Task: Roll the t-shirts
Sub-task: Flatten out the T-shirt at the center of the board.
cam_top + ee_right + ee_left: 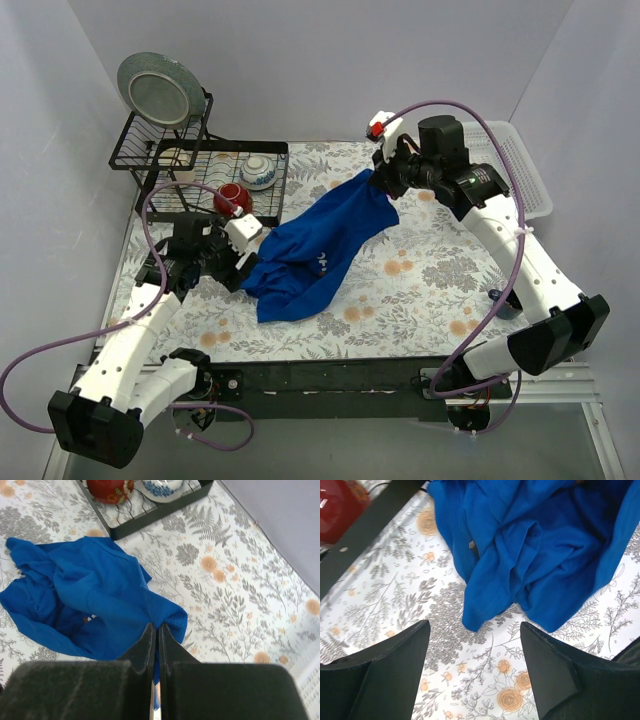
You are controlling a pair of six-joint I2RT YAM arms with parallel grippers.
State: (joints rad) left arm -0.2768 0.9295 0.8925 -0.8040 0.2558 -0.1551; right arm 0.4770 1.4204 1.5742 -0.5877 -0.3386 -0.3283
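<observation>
T-shirt (330, 235): royal blue, crumpled on the flowered surface (420, 285), one end lifted.
Lettering (322, 262): white, too small for me to read.
My right tool (155, 630): pressed together, pinching the t-shirt's edge.
My left tool (475, 626): spread, near the crumpled end, not touching.

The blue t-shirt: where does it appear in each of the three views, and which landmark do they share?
Top external: the blue t-shirt lies crumpled at the centre, its far end pinched by the right gripper.
Left wrist: it fills the upper right.
Right wrist: it spreads across the left and centre.
Shared landmark: the red bowl.
</observation>
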